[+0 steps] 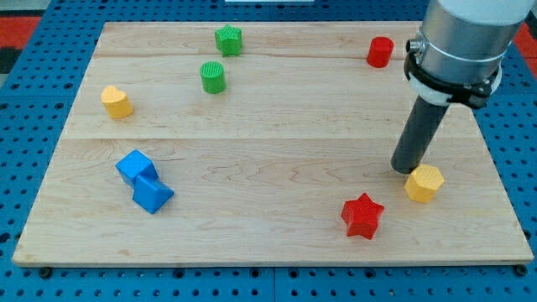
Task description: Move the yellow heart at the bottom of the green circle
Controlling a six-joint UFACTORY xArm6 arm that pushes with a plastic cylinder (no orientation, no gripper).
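Resting on the board (277, 117) at the view's right, my tip (406, 170) is sitting just to the left of a yellow hexagon block (424, 183), close enough that I cannot tell whether they are touching; being a bare rod, it is grasping nothing. The yellow heart (117, 101) is lying far off at the view's left edge of the board, well apart from my tip. The green circle (213, 77) is standing up and to the right of that heart, near the view's top, with a green star (228, 39) just above it. A red star (362, 216) is lying below and left of my tip, and a red cylinder (380, 52) is standing near the top right. Two blue blocks (143, 180) are sitting pressed together at the lower left, below the heart.
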